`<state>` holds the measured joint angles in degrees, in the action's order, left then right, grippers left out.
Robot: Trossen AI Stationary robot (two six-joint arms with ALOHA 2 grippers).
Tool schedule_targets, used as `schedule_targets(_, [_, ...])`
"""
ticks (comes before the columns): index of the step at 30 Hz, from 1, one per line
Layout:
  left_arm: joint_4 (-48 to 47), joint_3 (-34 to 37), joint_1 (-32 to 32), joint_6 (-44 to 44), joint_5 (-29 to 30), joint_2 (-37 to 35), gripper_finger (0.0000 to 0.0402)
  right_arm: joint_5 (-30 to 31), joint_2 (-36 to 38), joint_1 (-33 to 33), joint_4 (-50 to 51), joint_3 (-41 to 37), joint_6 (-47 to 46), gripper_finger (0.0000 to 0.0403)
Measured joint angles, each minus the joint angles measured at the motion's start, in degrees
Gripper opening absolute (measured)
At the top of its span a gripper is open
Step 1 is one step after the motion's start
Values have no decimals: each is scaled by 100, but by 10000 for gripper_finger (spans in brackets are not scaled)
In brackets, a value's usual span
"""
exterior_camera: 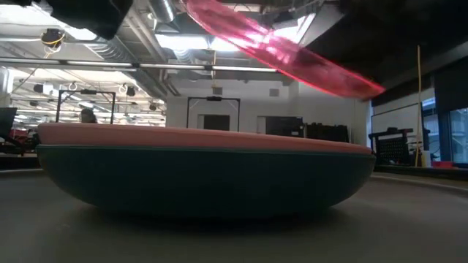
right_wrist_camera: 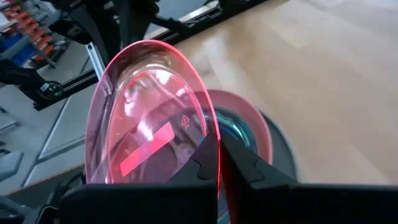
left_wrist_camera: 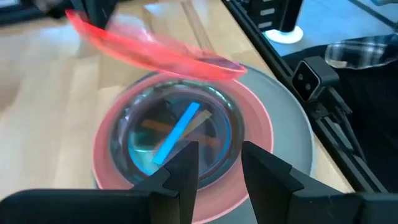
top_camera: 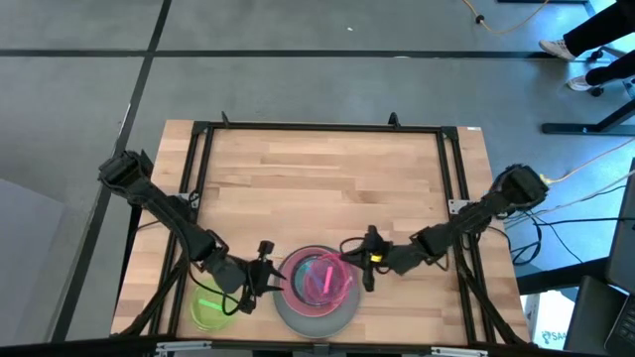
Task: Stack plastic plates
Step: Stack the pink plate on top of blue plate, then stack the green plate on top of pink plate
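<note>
A stack stands at the table's near edge. Its bottom is a large grey plate (top_camera: pixel 317 325), which also shows in the left wrist view (left_wrist_camera: pixel 292 134). On it lie a dark teal plate (exterior_camera: pixel 205 183), a pale pink plate (left_wrist_camera: pixel 252 115) and small translucent teal and orange plates (left_wrist_camera: pixel 174 134). My right gripper (top_camera: pixel 354 263) is shut on a hot-pink plate (right_wrist_camera: pixel 149 118), tilted above the stack. My left gripper (left_wrist_camera: pixel 217 168) is open and empty at the stack's left rim. A lime-green plate (top_camera: pixel 211 309) lies flat on the table to the left. My right gripper pinches the hot-pink plate's rim (right_wrist_camera: pixel 217 152) between its two fingers, one on the hollow face and one on the underside. It comes from the table's right side. The plate is lifted clear and steeply tilted over the stack (exterior_camera: pixel 278 47).
A black frame (top_camera: pixel 317 129) runs around the wooden tabletop. The far half of the table (top_camera: pixel 327 178) is bare wood. A person's legs (top_camera: pixel 585 45) show on the floor at the far right.
</note>
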<state>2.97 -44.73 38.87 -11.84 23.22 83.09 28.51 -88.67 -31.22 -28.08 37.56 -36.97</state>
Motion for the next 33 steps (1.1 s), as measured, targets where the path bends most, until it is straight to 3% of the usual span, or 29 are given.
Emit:
schedule_targets(3, [-21, 0, 117, 24, 289, 9, 115, -261, -394, 169, -504, 0, 2, 3])
schedule_targets(10, [-38, 0, 140, 1, 328, 9, 115, -478, -1031, 364, -1247, 0, 17, 13])
schedule_targets(19, [-47, 0, 140, 1, 328, 9, 115, -610, -1159, 363, -1295, 0, 290, 141])
schedule_targets(24, [-47, 0, 133, 1, 330, 9, 115, -716, -1094, 351, -1331, 2, 864, 186])
schedule_targets(29, [-69, -1, 63, -26, 327, 11, 115, -924, -1088, 349, -1360, 2, 1011, 193])
schedule_targets(33, [-837, -204, 28, -584, 212, -59, 115, -1117, -1086, 349, -1367, 2, 1076, 188])
